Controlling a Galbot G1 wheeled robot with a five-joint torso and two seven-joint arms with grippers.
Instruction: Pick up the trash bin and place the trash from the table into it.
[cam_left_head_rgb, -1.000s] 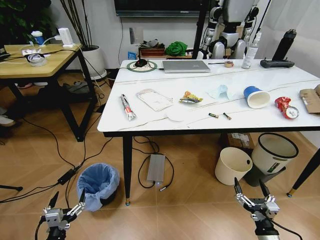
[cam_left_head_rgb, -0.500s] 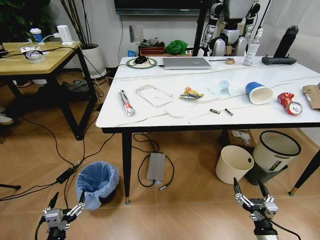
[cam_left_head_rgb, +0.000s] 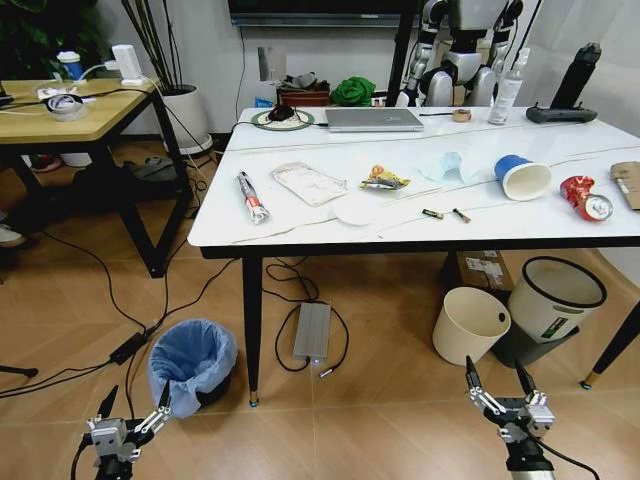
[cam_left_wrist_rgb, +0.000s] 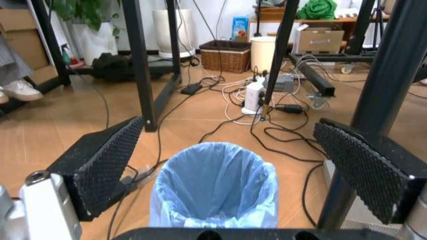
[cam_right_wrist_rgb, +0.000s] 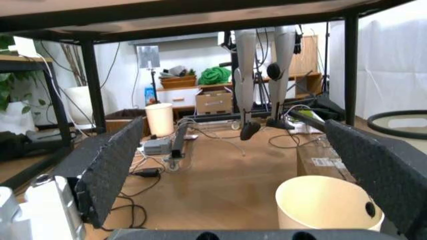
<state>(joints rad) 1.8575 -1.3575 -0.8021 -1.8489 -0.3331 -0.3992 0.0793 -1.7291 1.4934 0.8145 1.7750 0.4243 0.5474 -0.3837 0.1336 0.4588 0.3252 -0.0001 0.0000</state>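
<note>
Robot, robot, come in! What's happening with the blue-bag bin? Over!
Left gripper open, low, just short of the small round bin with the crinkled light-blue bag. Right gripper open, empty. Black table leg stands beside the bin.

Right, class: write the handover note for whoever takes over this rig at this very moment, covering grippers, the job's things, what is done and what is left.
Left gripper: open, empty, low over the floor just short of the trash bin, which sits between its fingers in the left wrist view.
Right gripper: open, empty, low near the cream bucket.
The blue-lined bin stands upright on the floor by the table's front left leg.
Trash on the table: wrapper, clear pack, snack packet, tissue, paper cup, red can, cardboard.
Done: nothing gripped or binned.
Left: pick up the bin, put all the trash in.
</note>
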